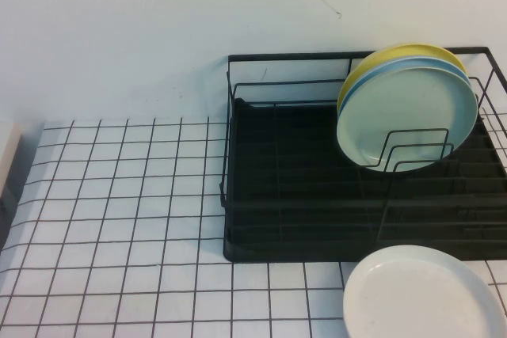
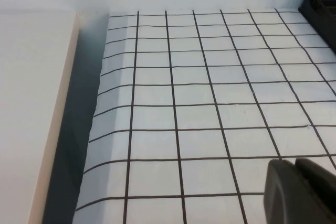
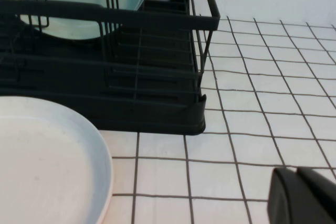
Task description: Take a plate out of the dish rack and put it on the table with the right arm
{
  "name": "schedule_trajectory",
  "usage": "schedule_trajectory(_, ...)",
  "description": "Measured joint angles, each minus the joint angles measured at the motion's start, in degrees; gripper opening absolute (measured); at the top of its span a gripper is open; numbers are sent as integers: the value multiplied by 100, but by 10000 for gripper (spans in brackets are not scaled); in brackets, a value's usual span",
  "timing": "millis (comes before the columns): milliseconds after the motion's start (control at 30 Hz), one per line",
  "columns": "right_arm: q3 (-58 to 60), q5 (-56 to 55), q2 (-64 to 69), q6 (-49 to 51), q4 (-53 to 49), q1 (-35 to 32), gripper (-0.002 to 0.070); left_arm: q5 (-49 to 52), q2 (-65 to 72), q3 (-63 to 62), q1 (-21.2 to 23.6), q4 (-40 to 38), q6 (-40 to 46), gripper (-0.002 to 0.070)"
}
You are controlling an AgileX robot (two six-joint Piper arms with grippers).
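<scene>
Dish rack (image 1: 317, 195) sat on table (image 1: 119, 195), right side. Three plates (image 1: 408, 112) stood in rack's back right, prob. touching. Another plate (image 1: 424, 294) lay flat in front.

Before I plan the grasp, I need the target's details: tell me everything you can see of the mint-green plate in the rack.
The plate is round, pale mint-green and matte, with a shallow raised rim. It stands on edge, leaning back, at the right rear of the dish rack, behind looped wire dividers. It is frontmost of a stack: a light blue plate and a yellow plate lean behind it. No gripper touches it.
</scene>
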Motion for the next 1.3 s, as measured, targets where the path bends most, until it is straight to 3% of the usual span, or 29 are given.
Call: schedule_trajectory(1300,0,0,0,0,-249,0,-4,0,0,0,0,0,-12,-3)
